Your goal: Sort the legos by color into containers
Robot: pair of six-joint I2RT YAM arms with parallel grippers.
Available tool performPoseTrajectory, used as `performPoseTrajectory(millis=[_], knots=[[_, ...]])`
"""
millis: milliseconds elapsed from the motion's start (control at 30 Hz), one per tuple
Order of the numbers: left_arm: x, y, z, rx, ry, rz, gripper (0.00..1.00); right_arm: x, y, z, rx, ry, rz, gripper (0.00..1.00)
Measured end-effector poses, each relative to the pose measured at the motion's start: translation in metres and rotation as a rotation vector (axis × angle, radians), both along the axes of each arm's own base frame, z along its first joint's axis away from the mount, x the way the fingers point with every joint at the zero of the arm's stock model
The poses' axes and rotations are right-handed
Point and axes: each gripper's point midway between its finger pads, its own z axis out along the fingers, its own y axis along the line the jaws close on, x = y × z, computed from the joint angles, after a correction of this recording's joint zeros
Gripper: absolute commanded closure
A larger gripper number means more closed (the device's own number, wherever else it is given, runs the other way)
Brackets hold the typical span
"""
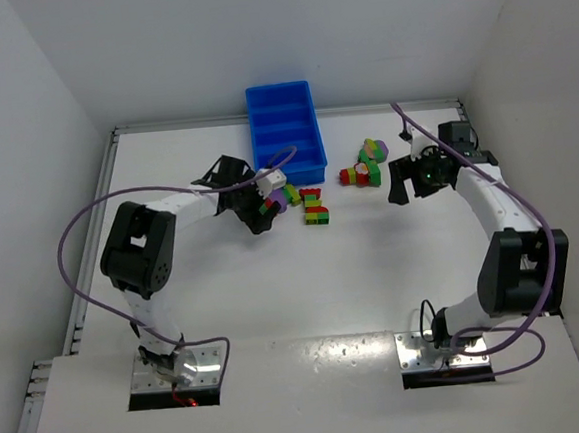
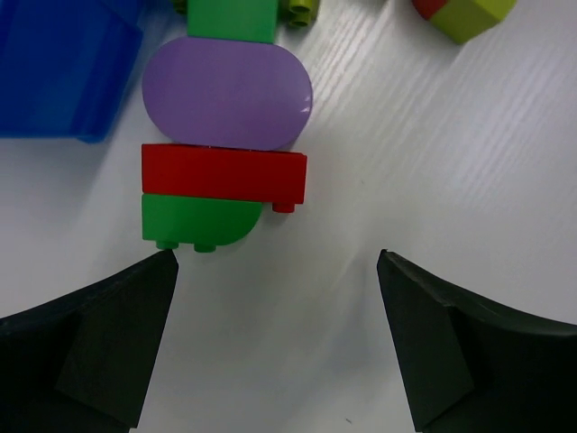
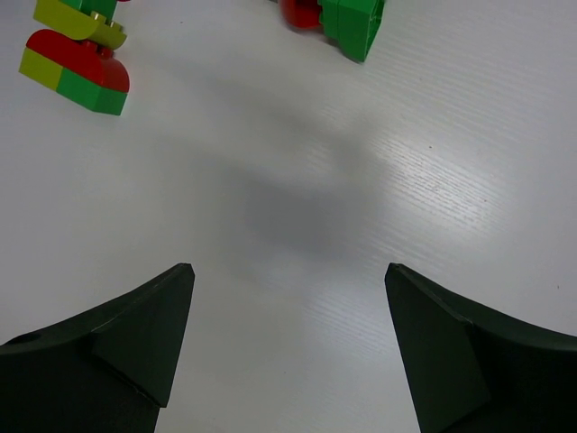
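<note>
The blue tray (image 1: 283, 112) stands at the far side of the white table (image 1: 374, 270), its four compartments in a row running away from the arms. All the legos in view lie outside it, on the table.

Just off the tray's near left corner lies a clump of legos (image 2: 224, 135): a green brick, a rounded purple one, a flat red one and a second green one with its studs pointing towards the camera, all joined in a line. The left gripper (image 2: 276, 260) sits on the side of this clump away from the tray. Its jaws are spread wide and grip nothing. The clump lies just beyond the fingertips, apart from both. A corner of the tray shows at the upper left of the left wrist view.

Off the tray's near right corner, a little further towards the arms, is a stack of red, green and yellow-green bricks (image 1: 315, 206). To the right of the tray lie a red and yellow-green cluster (image 1: 361, 174) and, just beyond it, a green, purple and yellow-green cluster (image 1: 373, 150).

The right gripper (image 3: 288, 271) is further right of the tray than these clusters, well apart from it. Its jaws also stand wide, with only bare table between them.
</note>
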Motion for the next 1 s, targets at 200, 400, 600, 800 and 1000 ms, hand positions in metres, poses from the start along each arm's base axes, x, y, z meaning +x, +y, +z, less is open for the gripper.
performPoseTrajectory(millis=[200,400,600,800,1000], knots=[[0.02,-0.012,-0.003,-0.021,-0.03,-0.005,0.01,0.007,-0.001,0.001,0.0,-0.001,0.001,0.13],[0.031,-0.026,-0.005,-0.037,-0.044,-0.017,0.01,0.011,-0.001,-0.003,-0.003,0.009,0.005,0.13],[0.034,-0.035,-0.004,-0.014,-0.071,-0.007,0.02,0.011,-0.001,-0.004,-0.005,0.01,0.008,0.14],[0.028,-0.051,-0.004,-0.011,-0.078,-0.048,0.04,0.009,-0.001,-0.004,-0.006,0.012,0.024,0.14],[-0.021,-0.079,0.01,-0.03,-0.077,-0.179,0.04,0.003,0.007,-0.004,0.012,0.021,0.076,0.14]])
